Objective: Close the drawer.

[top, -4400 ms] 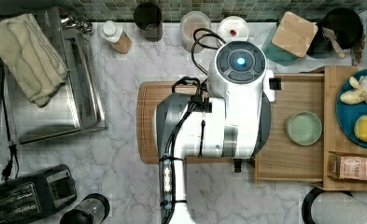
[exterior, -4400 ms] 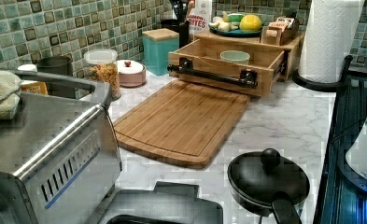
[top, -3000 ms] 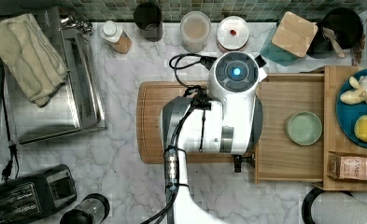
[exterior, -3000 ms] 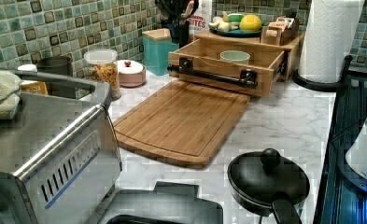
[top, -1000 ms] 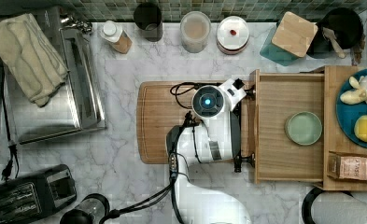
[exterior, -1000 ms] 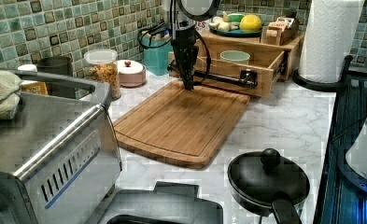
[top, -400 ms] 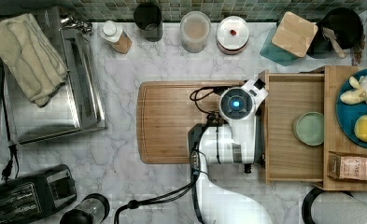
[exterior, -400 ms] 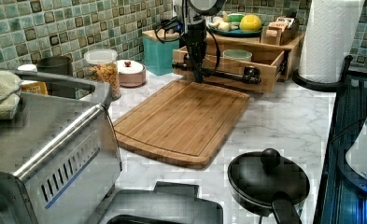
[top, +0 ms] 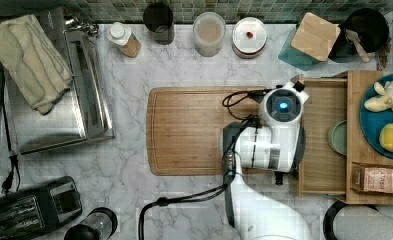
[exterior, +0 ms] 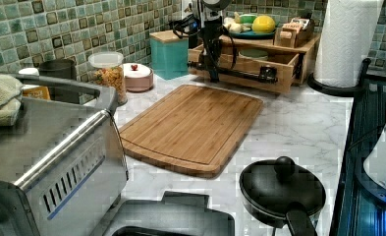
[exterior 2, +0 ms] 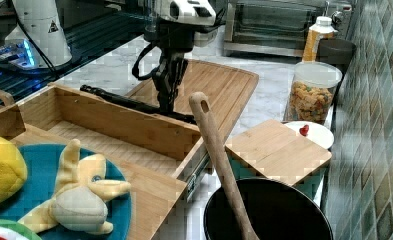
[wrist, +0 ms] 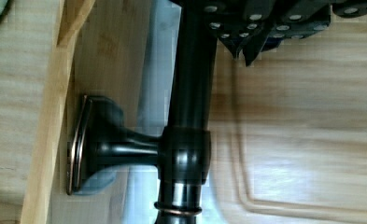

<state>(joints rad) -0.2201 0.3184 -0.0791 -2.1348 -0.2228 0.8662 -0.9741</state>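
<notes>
Seeing my gripper point(exterior 2: 167, 102) at the drawer point(exterior 2: 115, 126) handle point(exterior: 239, 73); drawer partly open; I cannot tell its finger state.

arm reaches forward, wrist pointing straight down; gripper point(exterior 2: 166, 102) fingers seemingly nearly closed

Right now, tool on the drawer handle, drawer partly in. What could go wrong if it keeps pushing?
1. The tool bears on the round dark handle bar, off-centre toward the left view's left; it might slide off, or the drawer might skew and bind.
2. The green bowl sits inside the drawer, partly under the shelf; a hard stop could shift it.
</notes>
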